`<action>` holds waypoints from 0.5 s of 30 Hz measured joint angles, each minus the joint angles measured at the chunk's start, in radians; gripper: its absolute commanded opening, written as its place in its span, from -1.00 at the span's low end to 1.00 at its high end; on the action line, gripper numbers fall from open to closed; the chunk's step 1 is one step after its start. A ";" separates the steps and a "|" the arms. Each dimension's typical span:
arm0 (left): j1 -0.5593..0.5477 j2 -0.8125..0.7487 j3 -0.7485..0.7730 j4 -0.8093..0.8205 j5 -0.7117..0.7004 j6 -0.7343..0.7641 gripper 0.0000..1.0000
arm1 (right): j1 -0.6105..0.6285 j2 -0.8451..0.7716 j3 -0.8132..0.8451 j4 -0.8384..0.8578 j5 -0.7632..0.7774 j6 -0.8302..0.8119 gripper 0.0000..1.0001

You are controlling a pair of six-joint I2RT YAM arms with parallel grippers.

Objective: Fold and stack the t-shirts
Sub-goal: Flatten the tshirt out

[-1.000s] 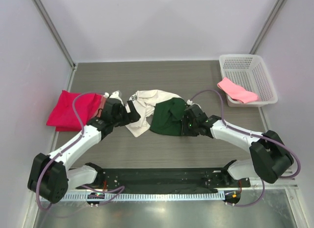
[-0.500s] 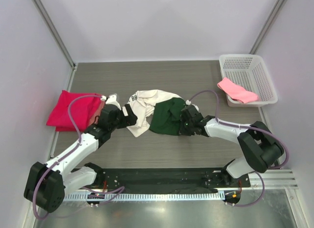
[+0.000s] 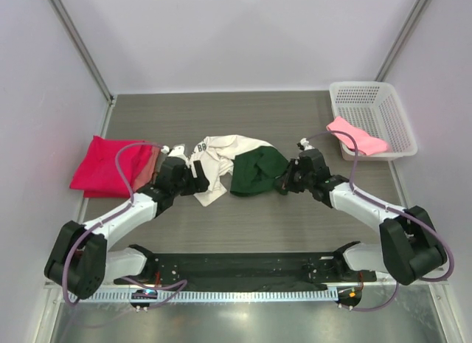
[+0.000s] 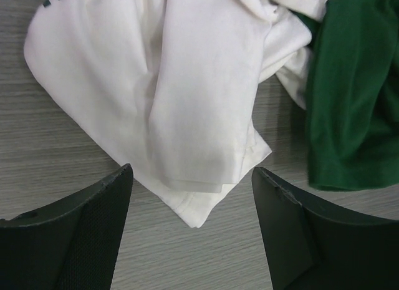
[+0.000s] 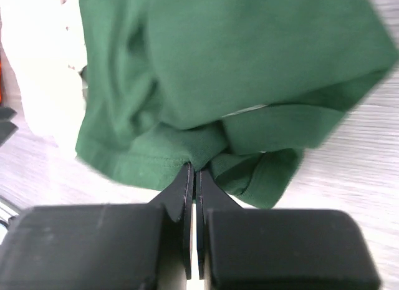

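The cream-white t-shirt [image 3: 217, 162] with a dark green part [image 3: 254, 171] lies crumpled at the table's middle. My left gripper [image 3: 193, 182] is open and empty, its jaws either side of the shirt's white corner [image 4: 196, 218] on the table. My right gripper [image 3: 286, 182] is shut on the green cloth's edge [image 5: 193, 154], which bunches at the fingertips. A red-pink t-shirt [image 3: 107, 166] lies folded at the left. A light pink t-shirt [image 3: 356, 135] hangs over the rim of the white mesh basket [image 3: 376, 99].
The basket stands at the back right corner. Grey walls with metal posts close off the back and sides. The arm bases and a black rail run along the near edge.
My right gripper has closed on the green edge. My left gripper has shifted slightly toward the white corner.
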 measured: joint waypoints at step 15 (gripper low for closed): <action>-0.058 0.229 0.117 -0.006 -0.013 0.049 -0.90 | -0.050 -0.367 -0.255 0.176 0.023 -0.104 -0.98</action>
